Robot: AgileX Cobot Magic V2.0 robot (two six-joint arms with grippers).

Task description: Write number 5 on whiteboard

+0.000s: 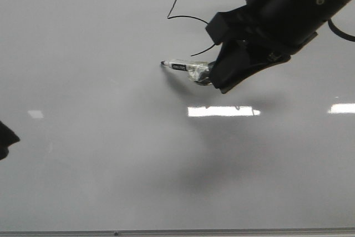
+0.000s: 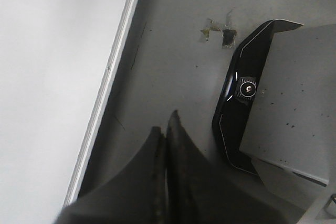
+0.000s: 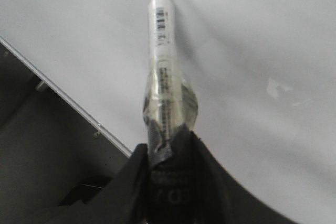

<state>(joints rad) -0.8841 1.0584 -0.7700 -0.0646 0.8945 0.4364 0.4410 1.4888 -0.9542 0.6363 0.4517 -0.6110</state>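
Broadly, the whiteboard (image 1: 100, 165) fills the front view, glossy pale grey, its metal edge strip along the near side. Right arm reaches in from upper right. Right gripper (image 1: 213, 79) is clamped on a marker (image 1: 183, 67), taped at the jaws; the wrist view shows the barrel running straight out from between the fingers.

Marker's long axis lies roughly level across the board, tip (image 1: 162, 62) pointing toward the robot's left. Whether the tip touches the board cannot be told.

The 5 (image 1: 178, 9) sits up and right of the tip, close by: a slanted stem, then a belly curving right and partly hidden under the gripper. No top stroke shows in what is visible; judged unfinished. That stroke would start at the stem's head, so the tip lies below and slightly left of where it must go: up the board, away from the robot.

Left gripper (image 2: 167, 129) is off the board past its edge, jaws closed on nothing. Right arm is the only one near the figure.
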